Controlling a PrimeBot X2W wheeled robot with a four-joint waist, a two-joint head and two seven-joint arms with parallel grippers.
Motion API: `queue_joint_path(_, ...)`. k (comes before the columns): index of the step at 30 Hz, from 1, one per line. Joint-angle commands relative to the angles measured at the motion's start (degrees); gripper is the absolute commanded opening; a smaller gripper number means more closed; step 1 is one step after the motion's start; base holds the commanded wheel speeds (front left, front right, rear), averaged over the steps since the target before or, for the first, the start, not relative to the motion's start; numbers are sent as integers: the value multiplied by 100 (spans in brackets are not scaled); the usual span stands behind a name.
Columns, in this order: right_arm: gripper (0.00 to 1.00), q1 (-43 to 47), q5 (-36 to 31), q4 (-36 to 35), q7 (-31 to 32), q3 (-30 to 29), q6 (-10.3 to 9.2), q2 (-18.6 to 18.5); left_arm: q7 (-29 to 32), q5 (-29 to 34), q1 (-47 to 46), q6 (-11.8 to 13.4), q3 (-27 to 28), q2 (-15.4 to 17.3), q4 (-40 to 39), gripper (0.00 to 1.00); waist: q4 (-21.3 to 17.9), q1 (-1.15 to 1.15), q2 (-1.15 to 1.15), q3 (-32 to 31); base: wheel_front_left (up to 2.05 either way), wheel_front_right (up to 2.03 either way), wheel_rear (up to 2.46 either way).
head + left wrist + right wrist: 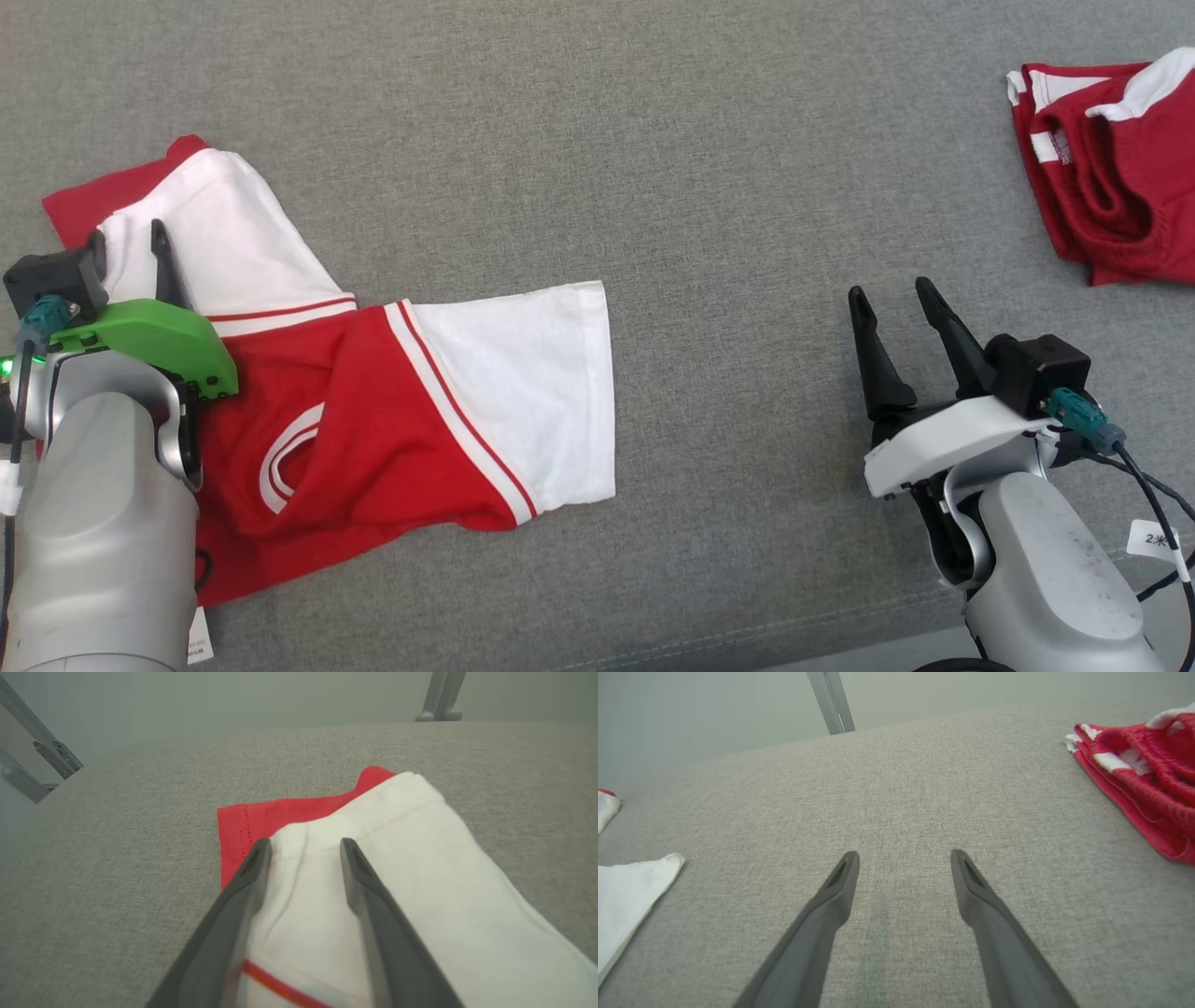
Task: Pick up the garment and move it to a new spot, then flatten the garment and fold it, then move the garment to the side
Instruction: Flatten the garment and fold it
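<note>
The garment (373, 411), a red and white jersey, lies rumpled and partly folded on the grey cushion at the left. My left gripper (126, 233) is down over the white sleeve at its far left end. In the left wrist view the left gripper (306, 842) is open, its fingers straddling a ridge of the white sleeve (420, 858), with a red layer peeking out beyond. My right gripper (889, 289) is open above bare fabric at the right, well apart from the garment, whose white corner (626, 886) shows at the left of the right wrist view.
A second red and white garment (1111, 177) lies bunched at the far right corner. The grey cushion (653, 140) stretches between the two garments. Its stitched front edge (747, 644) runs near my right arm. Metal frame posts (439, 695) stand beyond the far edge.
</note>
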Motion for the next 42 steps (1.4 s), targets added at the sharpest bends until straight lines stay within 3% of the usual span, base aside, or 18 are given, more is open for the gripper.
queue_joint_path(1, 100, -42, 21, 15, -4, -18, -7, -3, 4, 26, -51, 18, 13, 47, 21, 0, -1, 0, 0, -17, 0, 0, 0)
queue_joint_path(6, 100, -31, 21, 13, -4, -20, -7, 8, 4, -25, -36, -36, 30, 8, 12, 0, 4, 0, 0, -60, 0, 0, 0)
queue_joint_path(12, 100, 0, 17, 8, -4, -44, -7, 30, 4, 96, -89, -240, -136, -172, -670, 0, 24, 0, 0, -115, 0, 0, 0)
queue_joint_path(22, 100, -33, 81, 86, -4, 17, -7, 142, 4, 410, -565, -657, -1150, -703, -1545, 0, -169, 0, 0, -201, 0, 0, 0)
queue_joint_path(31, 100, -114, 201, 99, -4, 82, -7, 287, 4, 538, -1548, -661, -1732, -801, -1179, 0, -869, 0, 0, 58, 0, 0, 0)
queue_joint_path(34, 100, -240, 265, 87, -4, 227, -7, 342, 4, 678, -2087, -558, -1761, -618, -817, 0, -1342, 0, 0, 317, 0, 0, 0)
queue_joint_path(42, 100, -328, 619, 15, -4, 483, -7, 371, 4, 831, -2827, -432, -1843, -358, -403, 0, -2091, 0, 0, 708, 0, 0, 0)
